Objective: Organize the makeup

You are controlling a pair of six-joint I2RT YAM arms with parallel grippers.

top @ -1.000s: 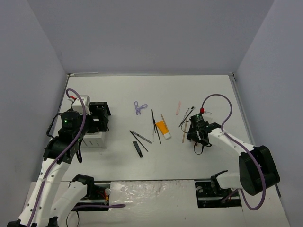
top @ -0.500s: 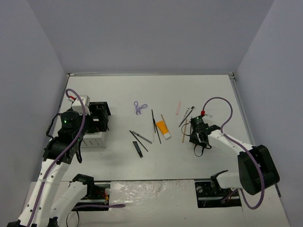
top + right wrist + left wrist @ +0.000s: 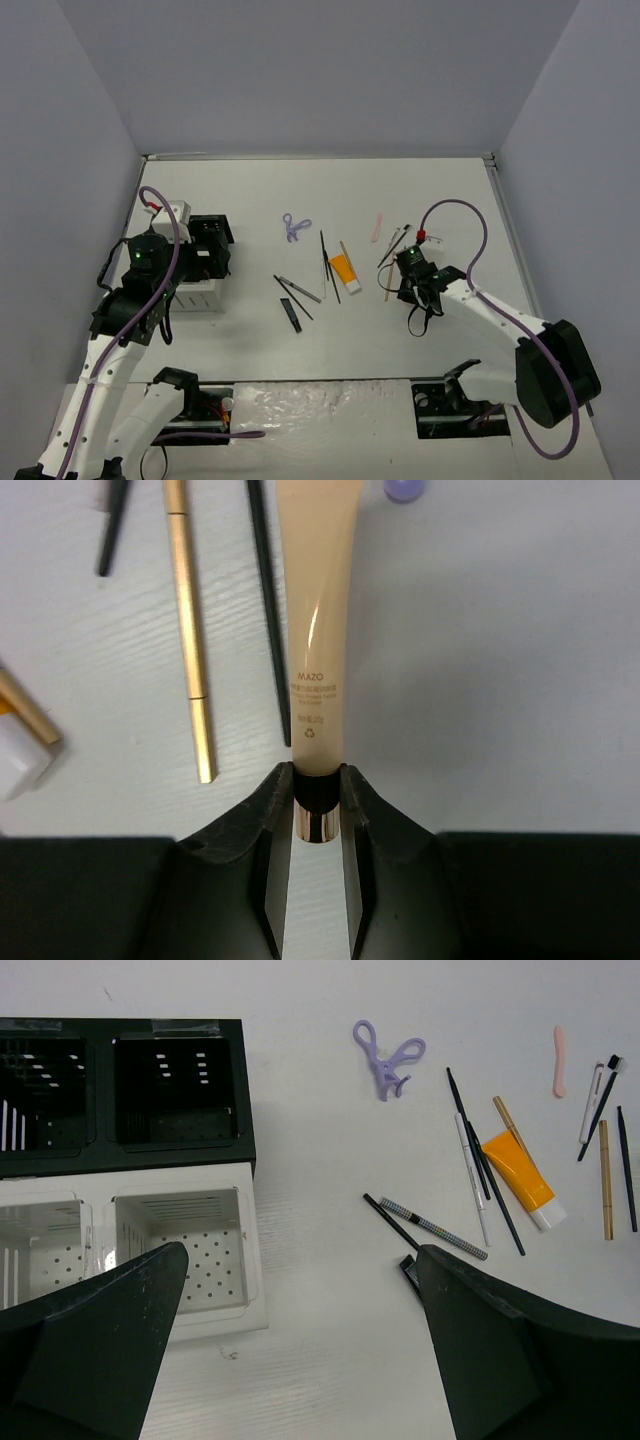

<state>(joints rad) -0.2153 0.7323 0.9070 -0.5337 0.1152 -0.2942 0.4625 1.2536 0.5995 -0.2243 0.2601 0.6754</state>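
White tabletop everywhere, and my right gripper is pinched tight on the shiny cap end of a beige tube that lies pointing to 12 o'clock. A thin black pencil sits just beside the tube at 9 o'clock, with a gold stick a bit past that. My left gripper hangs spread wide, gripping nothing, over the slotted organizer, with the orange tube at 2 o'clock and the purple scissor-like tool at 1.

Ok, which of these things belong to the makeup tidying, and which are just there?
Job: lilac scissor-like curler, orange squeeze tube, pink curved stick, beige cream tube, slim gold stick, thin black pencils, black-and-white slotted plastic organizer box.
Just there: white table.
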